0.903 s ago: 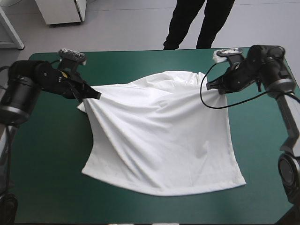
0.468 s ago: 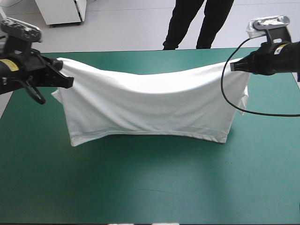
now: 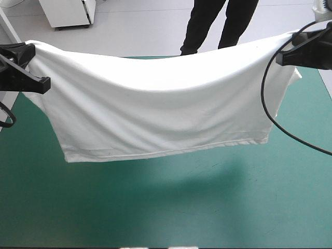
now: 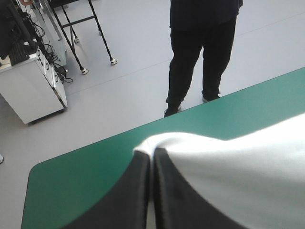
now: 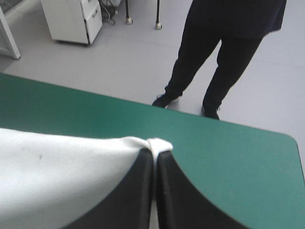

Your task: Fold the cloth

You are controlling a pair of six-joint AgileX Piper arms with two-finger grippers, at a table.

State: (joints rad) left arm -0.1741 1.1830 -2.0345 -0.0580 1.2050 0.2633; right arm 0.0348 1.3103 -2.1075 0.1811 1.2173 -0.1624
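The white T-shirt [image 3: 155, 109] hangs stretched in the air between both arms, its top edge sagging in the middle and its hem clear above the teal-green table [image 3: 171, 207]. My left gripper [image 3: 36, 57] is shut on the shirt's left upper corner; in its wrist view the black fingers meet in an arch [image 4: 151, 160] with the T-shirt [image 4: 228, 162] bunched at their tips. My right gripper [image 3: 282, 49] is shut on the right upper corner, a small white tuft of the T-shirt [image 5: 71, 167] pinched at the fingertips [image 5: 153, 148].
The table's far edge [image 4: 200, 107] and its rounded far corners show beyond the shirt. The shirt casts a shadow [image 3: 171, 181] on the cover below it.
Both arms have risen and moved apart, lifting the T-shirt from a spread heap on the table into a taut hanging sheet. The hem now hangs off the cover.
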